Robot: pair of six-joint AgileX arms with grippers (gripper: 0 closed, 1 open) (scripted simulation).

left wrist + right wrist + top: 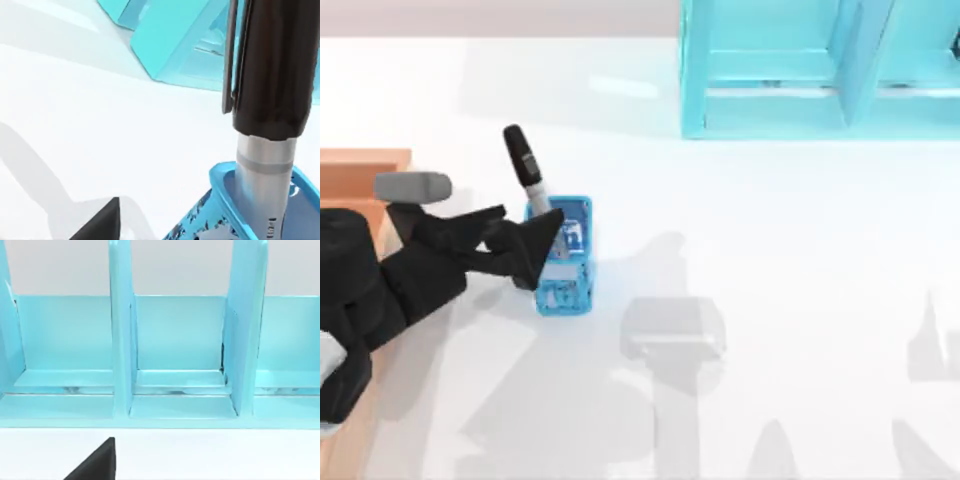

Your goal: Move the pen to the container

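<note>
On the white tabletop [770, 250], the slim black-capped, silver-barrelled pen [524, 160] stood tilted in a small blue cup [565, 260]. My left hand [542, 245] sat at the cup's rim just below the cap; I couldn't tell its finger state. The shallow light-brown wooden container [365, 165] lay to the left, behind that arm.

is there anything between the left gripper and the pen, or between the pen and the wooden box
Nothing visible separates them. The left gripper is already at the silver-grey barrel of the black-capped pen, which stands in the small blue cup. Only bare white table, crossed by the left arm itself, lies between the cup and the light-brown wooden container at the table's left edge.
</note>
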